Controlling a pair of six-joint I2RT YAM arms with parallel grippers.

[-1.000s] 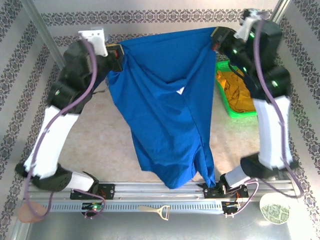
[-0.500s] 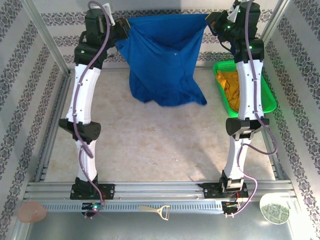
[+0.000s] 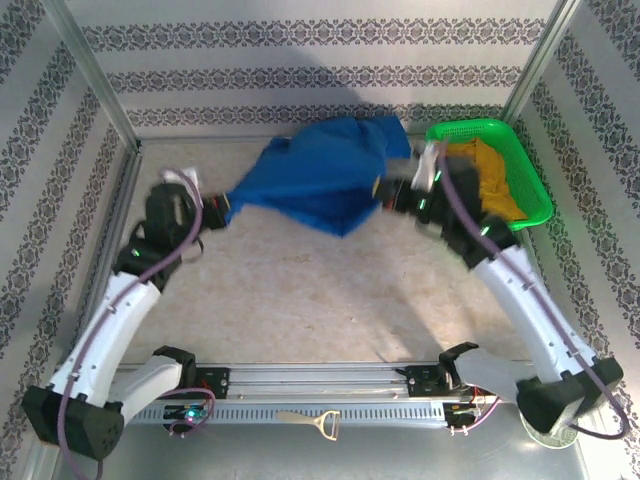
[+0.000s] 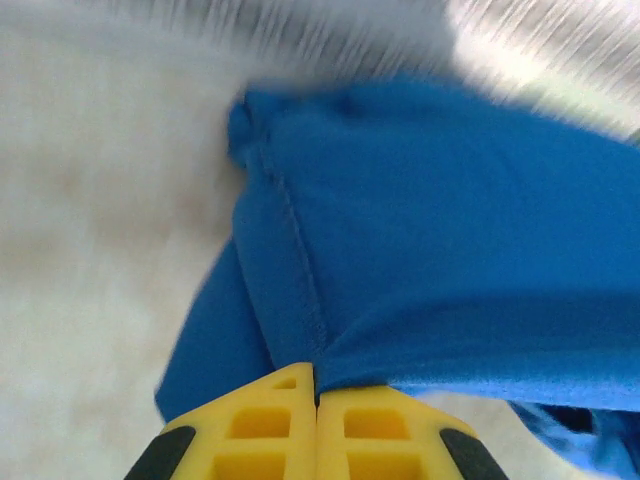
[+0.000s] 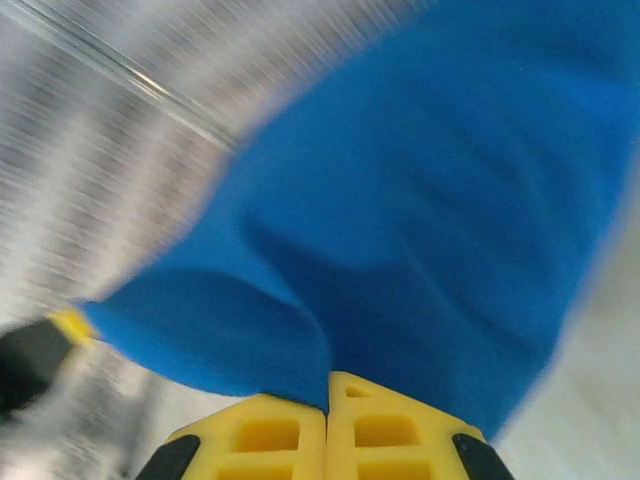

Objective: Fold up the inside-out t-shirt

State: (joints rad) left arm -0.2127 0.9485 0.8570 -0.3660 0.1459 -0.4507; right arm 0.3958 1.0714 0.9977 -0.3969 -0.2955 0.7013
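On the left, the left gripper [image 3: 216, 212] is high over the table [image 3: 300, 290], left of centre, pointing right, its arm reaching in from the near-left corner. Its yellow fingers [image 4: 250, 430] are pressed tight together, clenched on a stitched hem of the blue t-shirt [image 3: 320, 175]. In the blurred left wrist view the blue t-shirt [image 4: 450, 250] fans out from that pinch towards the far right. The garment lies across the far middle of the table as a bunched mass, stretched between the two grippers. It narrows to a point at the left grip, is fuller towards the right, and has a lower fold sagging to the near side; whether that fold touches the table cannot be told. At the shirt's right end, the right gripper [image 3: 385, 190] points left, its fingers [image 5: 390, 430] clamped together on a fold of blue cloth that billows away from them in the smeared right wrist view. Just right of this gripper, in the far right corner, is a green basket [image 3: 536, 200] holding a mustard-yellow garment [image 3: 497, 182]
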